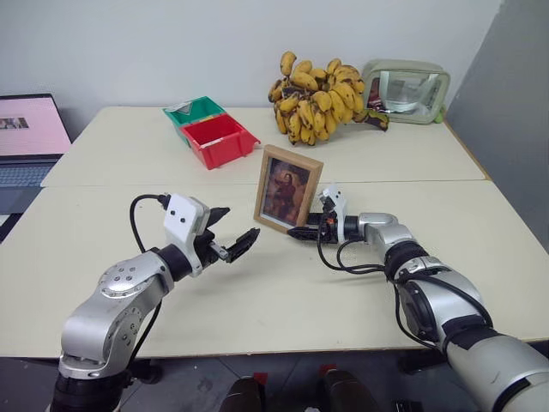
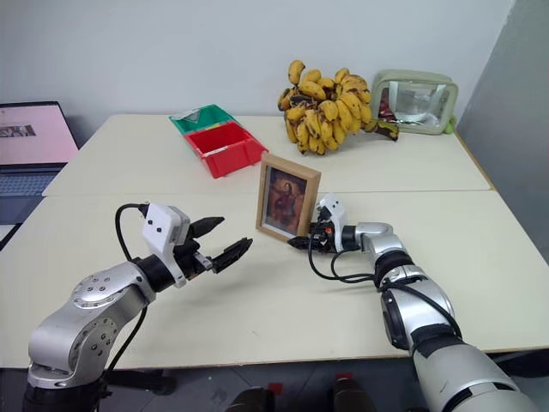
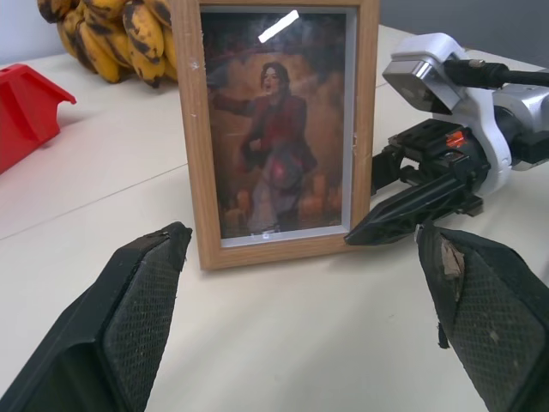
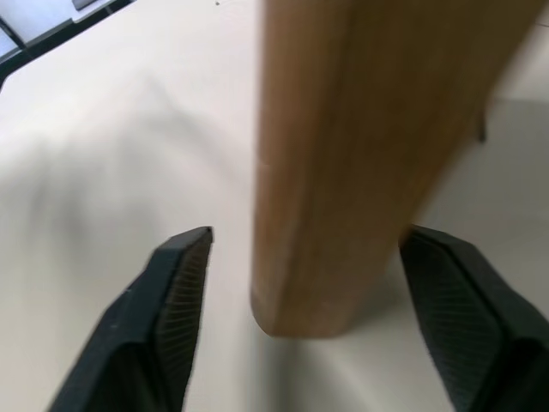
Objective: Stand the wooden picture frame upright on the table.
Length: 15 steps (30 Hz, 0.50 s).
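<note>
The wooden picture frame (image 1: 288, 189) stands upright near the middle of the table (image 1: 257, 292), its dark portrait facing me. My right gripper (image 1: 300, 230) is low at the frame's bottom right corner, pointing left. It is open, one finger on each side of the frame's side edge (image 4: 360, 129), with a gap showing at the front finger. My left gripper (image 1: 240, 223) hovers a short way left of the frame, open and empty. In the left wrist view the frame (image 3: 274, 129) faces that gripper, with the right gripper (image 3: 369, 202) beside it.
A bunch of bananas (image 1: 317, 96) and a pale green-rimmed case (image 1: 406, 90) sit at the table's far side. A red bin (image 1: 219, 139) and a green bin (image 1: 196, 110) are at the back left. A laptop (image 1: 26, 137) stands off the left edge.
</note>
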### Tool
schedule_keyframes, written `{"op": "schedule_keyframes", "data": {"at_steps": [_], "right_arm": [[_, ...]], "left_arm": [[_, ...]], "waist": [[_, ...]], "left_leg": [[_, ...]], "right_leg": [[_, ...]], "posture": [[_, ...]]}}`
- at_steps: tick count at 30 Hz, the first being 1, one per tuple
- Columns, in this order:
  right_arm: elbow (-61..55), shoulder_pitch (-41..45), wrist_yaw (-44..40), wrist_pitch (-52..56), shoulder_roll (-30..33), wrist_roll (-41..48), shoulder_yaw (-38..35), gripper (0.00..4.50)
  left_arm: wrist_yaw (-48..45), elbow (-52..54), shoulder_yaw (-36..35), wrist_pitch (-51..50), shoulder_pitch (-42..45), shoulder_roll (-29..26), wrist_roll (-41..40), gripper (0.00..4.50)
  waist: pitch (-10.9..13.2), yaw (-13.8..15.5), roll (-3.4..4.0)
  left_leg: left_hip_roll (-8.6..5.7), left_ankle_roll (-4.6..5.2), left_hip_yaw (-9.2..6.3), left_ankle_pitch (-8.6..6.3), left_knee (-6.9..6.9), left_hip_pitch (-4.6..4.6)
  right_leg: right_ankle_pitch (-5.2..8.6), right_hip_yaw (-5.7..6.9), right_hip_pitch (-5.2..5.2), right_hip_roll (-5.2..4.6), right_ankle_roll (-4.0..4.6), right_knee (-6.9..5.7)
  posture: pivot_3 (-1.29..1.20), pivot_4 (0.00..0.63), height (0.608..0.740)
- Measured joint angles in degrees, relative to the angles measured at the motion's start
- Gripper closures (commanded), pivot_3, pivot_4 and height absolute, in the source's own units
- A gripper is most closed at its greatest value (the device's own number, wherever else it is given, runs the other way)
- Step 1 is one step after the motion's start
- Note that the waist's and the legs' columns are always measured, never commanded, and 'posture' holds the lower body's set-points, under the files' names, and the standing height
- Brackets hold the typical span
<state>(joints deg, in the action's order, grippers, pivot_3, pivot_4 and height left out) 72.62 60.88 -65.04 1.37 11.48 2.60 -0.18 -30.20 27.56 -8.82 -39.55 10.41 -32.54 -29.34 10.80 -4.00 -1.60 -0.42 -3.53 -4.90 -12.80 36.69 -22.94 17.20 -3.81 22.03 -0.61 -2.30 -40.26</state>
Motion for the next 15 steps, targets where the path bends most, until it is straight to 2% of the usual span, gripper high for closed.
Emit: {"op": "schedule_keyframes", "data": {"at_steps": [4, 8, 10, 12, 15], "right_arm": [[-6.49, -5.01, -1.24, -3.71, 6.41, -2.54, 2.42, 0.05], [-19.42, -12.57, -1.15, -4.32, 12.86, -4.1, 3.77, 0.05], [-36.63, -19.22, -1.52, 5.55, 15.8, -0.79, 2.7, 0.05], [-49.86, -21.4, -0.96, 16.58, 17.19, 3.64, 1.03, 0.05], [-70.35, -20.83, 2.61, 35.71, 17.5, 11.63, -0.85, 0.05]], "left_arm": [[-0.92, -2.38, -0.44, 0.34, 0.78, -1.65, 0.45, 0.0], [-2.37, -5.13, -3.03, 0.3, 1.7, -4.21, 0.13, 0.0], [-4.68, -8.11, -4.41, -0.56, 3.27, -7.27, -0.97, 0.0], [-6.41, -10.67, -5.6, -1.61, 5.84, -9.43, -1.51, 0.0], [-12.6, -17.06, -6.46, -4.05, 11.25, -15.75, -4.31, 0.0]], "waist": [[0.0, 0.4, 0.0], [0.0, 0.66, 0.0], [0.02, 0.67, 0.03], [0.05, 0.23, 0.1], [0.05, -0.13, 0.1]], "left_leg": [[0.01, 0.02, -0.01, -0.01, -0.01, 0.0], [0.04, 0.02, 0.01, -0.01, -0.05, 0.0], [0.1, 0.02, -0.09, -0.01, -0.08, -0.11], [0.12, 0.02, -0.1, -0.01, -0.22, -0.03], [0.17, 0.02, -0.2, -0.01, -0.34, -0.01]], "right_leg": [[0.0, 0.02, -0.03, -0.01, -0.02, 0.09], [0.0, 0.0, -0.04, 0.0, -0.02, 0.16], [0.0, 0.04, 0.05, 0.0, -0.02, 0.16], [0.0, -0.05, 0.07, 0.0, -0.02, 0.15], [-0.01, 0.05, 0.11, 0.1, 0.0, 0.17]], "posture": [[0.0, 0.15, 0.74], [0.0, 0.15, 0.74], [0.0, 0.15, 0.74], [0.0, 0.15, 0.74], [0.0, 0.15, 0.74]]}}
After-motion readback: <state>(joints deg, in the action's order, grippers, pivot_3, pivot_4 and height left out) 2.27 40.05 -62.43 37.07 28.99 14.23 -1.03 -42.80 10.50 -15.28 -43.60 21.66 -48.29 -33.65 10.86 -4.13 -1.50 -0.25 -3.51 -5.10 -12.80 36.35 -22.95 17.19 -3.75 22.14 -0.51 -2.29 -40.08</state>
